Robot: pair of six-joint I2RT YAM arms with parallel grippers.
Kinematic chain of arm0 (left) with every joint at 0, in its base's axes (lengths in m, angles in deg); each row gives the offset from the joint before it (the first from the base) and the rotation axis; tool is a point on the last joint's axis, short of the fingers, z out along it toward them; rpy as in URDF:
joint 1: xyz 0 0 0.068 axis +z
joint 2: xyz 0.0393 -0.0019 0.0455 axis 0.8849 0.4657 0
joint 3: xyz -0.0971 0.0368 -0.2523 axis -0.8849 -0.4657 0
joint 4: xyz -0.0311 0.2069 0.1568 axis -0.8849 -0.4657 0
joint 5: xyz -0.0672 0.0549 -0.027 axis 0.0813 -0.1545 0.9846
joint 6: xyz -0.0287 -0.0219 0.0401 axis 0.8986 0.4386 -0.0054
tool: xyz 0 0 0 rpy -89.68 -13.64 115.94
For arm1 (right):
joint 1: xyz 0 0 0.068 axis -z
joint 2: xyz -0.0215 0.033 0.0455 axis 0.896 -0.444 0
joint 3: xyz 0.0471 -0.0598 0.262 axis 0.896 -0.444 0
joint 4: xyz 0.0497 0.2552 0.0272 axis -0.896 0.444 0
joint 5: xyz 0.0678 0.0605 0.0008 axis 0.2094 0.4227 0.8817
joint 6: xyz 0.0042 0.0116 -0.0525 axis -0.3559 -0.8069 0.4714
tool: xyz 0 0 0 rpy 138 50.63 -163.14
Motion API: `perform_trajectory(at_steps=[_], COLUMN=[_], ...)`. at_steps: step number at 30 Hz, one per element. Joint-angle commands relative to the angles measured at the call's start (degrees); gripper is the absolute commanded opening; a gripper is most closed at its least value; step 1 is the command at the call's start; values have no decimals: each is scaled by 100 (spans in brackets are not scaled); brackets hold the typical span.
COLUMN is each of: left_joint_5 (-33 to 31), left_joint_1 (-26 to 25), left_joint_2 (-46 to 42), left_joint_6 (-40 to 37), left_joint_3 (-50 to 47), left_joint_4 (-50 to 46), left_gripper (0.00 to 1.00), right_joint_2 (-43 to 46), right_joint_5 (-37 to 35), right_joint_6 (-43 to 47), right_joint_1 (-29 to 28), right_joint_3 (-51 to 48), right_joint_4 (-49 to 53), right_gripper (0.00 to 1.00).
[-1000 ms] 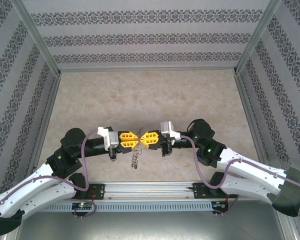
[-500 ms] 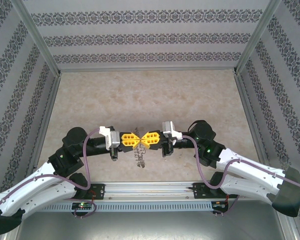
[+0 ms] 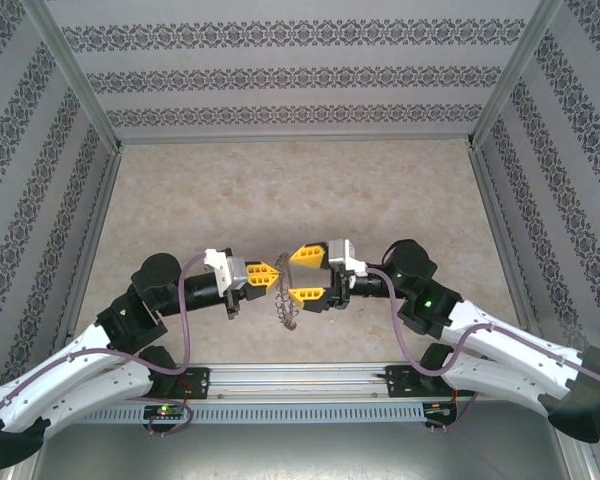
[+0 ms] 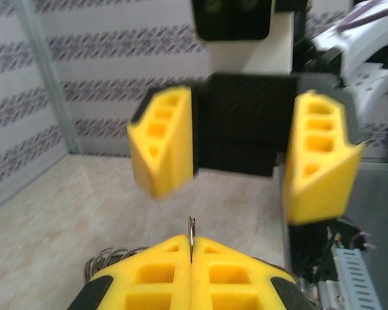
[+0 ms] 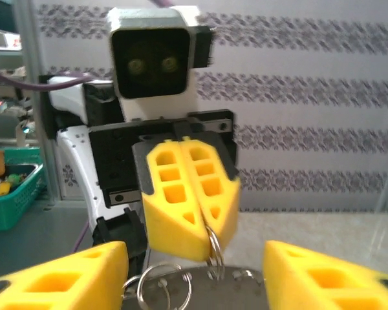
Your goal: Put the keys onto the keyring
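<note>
1. Bases. My two arms are bolted to the rail (image 3: 300, 380) at the 6 o'clock edge of the table (image 3: 300, 190). Both reach inward and meet tip to tip just beyond the rail.

2. Left gripper (image 3: 275, 275). It points to 3 o'clock in the top view. I have it closed completely, pad (image 4: 155, 284) against pad. In the left wrist view a thin wire loop of the keyring (image 4: 191, 229) stands upright out of the seam between the pads, so I am gripping the keyring itself.

3. Keyring and keys. In the top view the load shows as a long grey band with rings, running from 12 to 6 o'clock of my left fingertips. In the right wrist view a curved grey metal band appears with a second wire loop, directly below the pinched loop. I cannot make out any keys, nor whether the band touches the table.

4. Right gripper (image 3: 292, 276). It points to 9 o'clock, facing the left one. I have it spread wide and it holds nothing. One finger stands at 2 o'clock and the other at 4 o'clock of my left fingertips, just beyond them with a clear gap on each side.

5. Background. Patterned walls (image 3: 300, 70) enclose the table at 9, 12 and 3 o'clock. In the right wrist view a green basket (image 5: 13, 187) sits at 9 o'clock, off the table.
</note>
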Motion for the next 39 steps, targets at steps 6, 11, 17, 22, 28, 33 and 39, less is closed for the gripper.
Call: perform_trajectory(at_steps=[6, 11, 17, 22, 28, 33, 39], left_joint_5=[-1842, -3001, -3871, -3914, -3953, -4134, -4414], left_joint_1=[-73, -73, -73, -73, -73, -73, -73], left_joint_2=[-826, -1475, -1864, -2302, -2548, -2944, -3343], left_joint_6=[404, 736, 1032, 1443, 1895, 2409, 2570], left_joint_3=[-121, -279, -242, -361, -164, 26, 227], left_joint_4=[-1040, -1519, -2137, -2300, -2804, -3438, -3968], left_gripper=[0, 0, 0, 0, 0, 0, 0], right_joint_2=[-557, -2332, -4649, -6326, -7793, -8987, -9835], right_joint_5=[-585, -1007, -1154, -1048, -591, -799, -1043], right_joint_6=[-129, -31, 359, 988, 1357, 1747, 1886], right_joint_1=[1330, 1604, 1333, 992, 734, 417, 125], right_joint_3=[1214, 2466, 4114, 5861, 7686, 9214, 10354], right_joint_4=[1992, 2990, 3625, 4439, 5330, 6406, 7121], right_gripper=[77, 79, 85, 98, 98, 98, 98])
